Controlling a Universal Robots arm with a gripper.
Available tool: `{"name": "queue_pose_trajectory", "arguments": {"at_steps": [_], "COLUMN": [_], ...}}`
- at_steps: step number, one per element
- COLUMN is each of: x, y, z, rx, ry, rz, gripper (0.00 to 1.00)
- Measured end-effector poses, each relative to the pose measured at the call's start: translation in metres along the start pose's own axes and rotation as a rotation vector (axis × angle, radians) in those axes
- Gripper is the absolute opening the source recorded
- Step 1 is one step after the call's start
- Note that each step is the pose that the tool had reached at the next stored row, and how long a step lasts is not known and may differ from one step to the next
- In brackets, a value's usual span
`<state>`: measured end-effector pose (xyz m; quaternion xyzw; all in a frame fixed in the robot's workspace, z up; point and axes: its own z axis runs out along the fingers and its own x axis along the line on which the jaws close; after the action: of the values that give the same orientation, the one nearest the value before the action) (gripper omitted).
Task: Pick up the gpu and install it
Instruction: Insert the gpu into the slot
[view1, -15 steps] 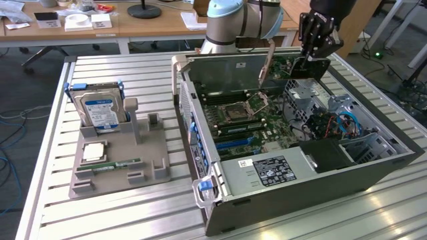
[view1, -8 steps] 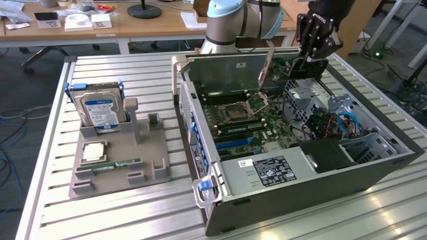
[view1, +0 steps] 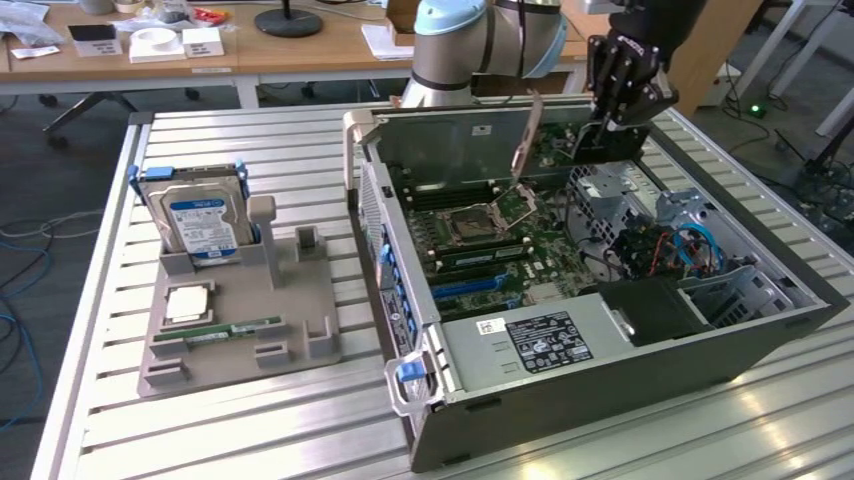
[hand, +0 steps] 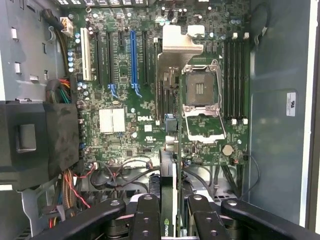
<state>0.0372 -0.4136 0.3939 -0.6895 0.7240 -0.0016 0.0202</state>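
The pick-up looks done and the carry-to-install step is in hand. The jaws are closed partway on the gpu (hand: 169, 182), their black fingers (hand: 148, 216) pressing either face of the thin card, which hangs edge-down between them. In the exterior view the gpu (view1: 603, 147) is in the air over the far end of the open computer case (view1: 601, 370), above the motherboard (hand: 115, 145) and touching nothing but the jaws. It is well apart from the grey holder (view1: 240, 345) on the counter (view1: 267, 430), where the hard drive (view1: 200, 215) and the RAM stick (view1: 220, 330) remain. The card is not yet seated. I judge that seating it calls for bringing its lower edge parallel to and directly over an expansion slot, likely the long blue slot (hand: 133, 60). The bracket end must face the case's rear wall, and the descent must be straight and clear of the loose cables (hand: 125, 170) and the open CPU socket (hand: 202, 92).
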Motion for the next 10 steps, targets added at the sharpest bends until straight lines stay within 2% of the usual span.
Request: {"name": "queue_pose_trajectory", "arguments": {"at_steps": [10], "x": [0.001], "y": [0.0124], "z": [0.0071], "rx": [-0.0008], "ry": [-0.0006], "rz": [-0.018], "gripper": [0.26]}}
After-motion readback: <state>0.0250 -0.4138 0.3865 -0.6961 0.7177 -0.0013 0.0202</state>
